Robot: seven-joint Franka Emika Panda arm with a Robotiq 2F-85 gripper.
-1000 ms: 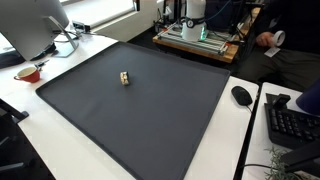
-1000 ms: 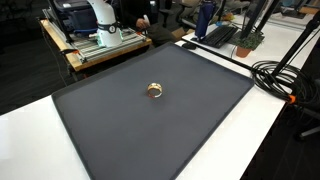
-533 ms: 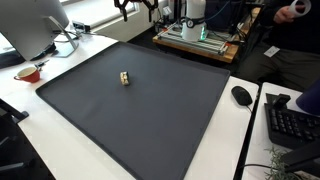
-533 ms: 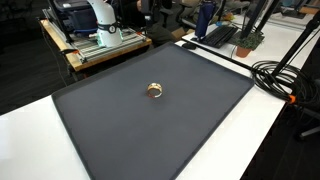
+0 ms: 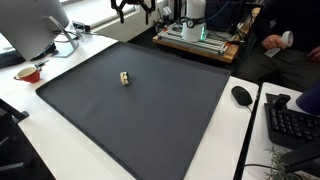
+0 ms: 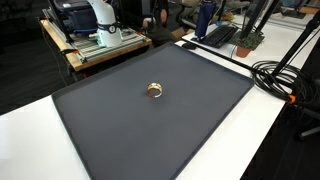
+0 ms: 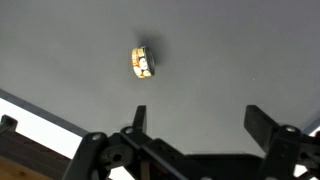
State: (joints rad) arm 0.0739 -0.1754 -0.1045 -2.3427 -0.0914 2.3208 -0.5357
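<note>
Grey matting [image 5: 150,110] covers most of the white bench [image 5: 25,130], and nothing on it has shifted. The small tan piece [image 5: 124,78] lies where it lay a second ago, toward 10 o'clock from the mat's middle. The change is overhead: the gripper [image 5: 133,6], absent from an exterior view a second ago, now shows at the top edge. It is at about 12 o'clock from the piece and well apart from it, so the piece is untouched and the arm looks high. In the wrist view the jaws stand wide apart with nothing between them, and the piece [image 7: 143,62] sits at about 11 o'clock from the gripper [image 7: 197,118].

At the mat's 9 o'clock side a monitor [image 5: 35,25] and a red cup [image 5: 28,72] crowd the edge. Open mat lies all round the piece. At 3 o'clock a mouse [image 5: 241,95] and a keyboard [image 5: 290,120] sit just beyond the mat, and cables [image 6: 285,80] trail off the edge in an exterior view.
</note>
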